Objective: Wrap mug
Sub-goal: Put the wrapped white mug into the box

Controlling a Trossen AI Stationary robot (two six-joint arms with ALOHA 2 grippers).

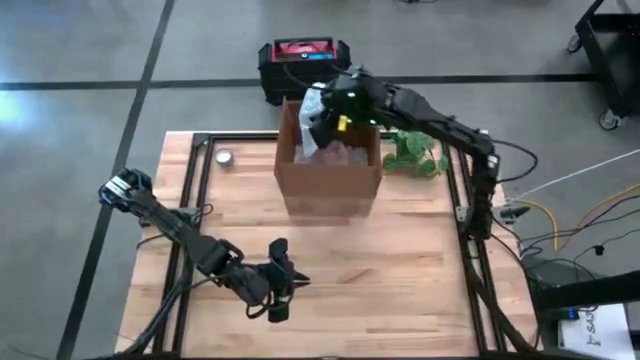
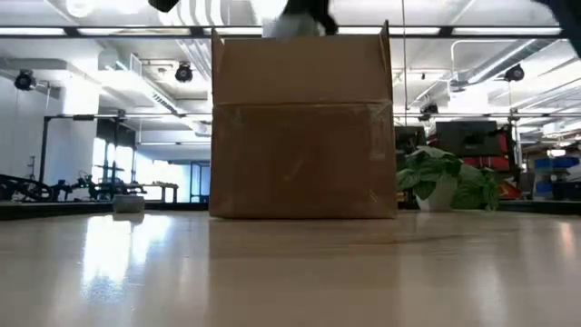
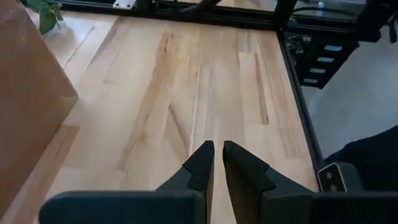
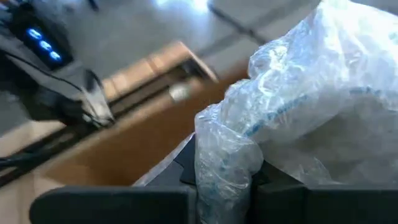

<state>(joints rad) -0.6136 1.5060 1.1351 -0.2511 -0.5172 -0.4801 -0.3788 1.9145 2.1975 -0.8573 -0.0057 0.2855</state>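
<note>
Nearest you, your left gripper [image 1: 283,283] waits low over the front of the wooden table [image 1: 400,290], its fingers [image 3: 202,167] drawn together with only a thin slit between them and nothing held; bare planks lie ahead of it.

Further back, in the middle of the table, stands the open cardboard box [image 1: 330,180], upright, with crumpled clear wrap showing inside it. Your right gripper [image 1: 318,120] hangs over the box's back left corner, clamped on a wad of bubble wrap [image 4: 298,118] that bulges out past its fingers. From the low view that pale bundle just peeks above the box rim [image 2: 300,36]. The mug itself you cannot make out; it may be inside the wrap, but no view shows it clearly.

Just right of the box sits a small green plant [image 1: 415,152], and off to its left a small metal lid-like object [image 1: 224,156]. Beyond the table edge, on the floor, is a red and black case [image 1: 303,62]
</note>
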